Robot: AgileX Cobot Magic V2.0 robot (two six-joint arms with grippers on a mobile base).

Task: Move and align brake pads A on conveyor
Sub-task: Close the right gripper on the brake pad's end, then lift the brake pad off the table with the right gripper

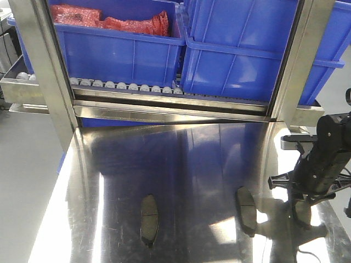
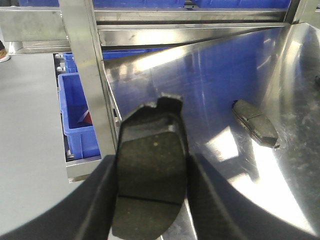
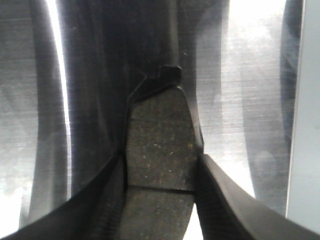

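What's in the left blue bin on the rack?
Visible: red packets heaped in the left blue bin; its front wall hides the bottom and anything under them.

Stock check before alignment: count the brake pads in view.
4. Two lie apart on the steel table: left pad, right pad. A third pad sits in the left gripper, a fourth pad in the right gripper. Others may be hidden outside the views.

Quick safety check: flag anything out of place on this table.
Nothing spilled or damaged. Two brake pads lie loose on the steel table, not on a belt; the left gripper and right gripper each clamp another pad.
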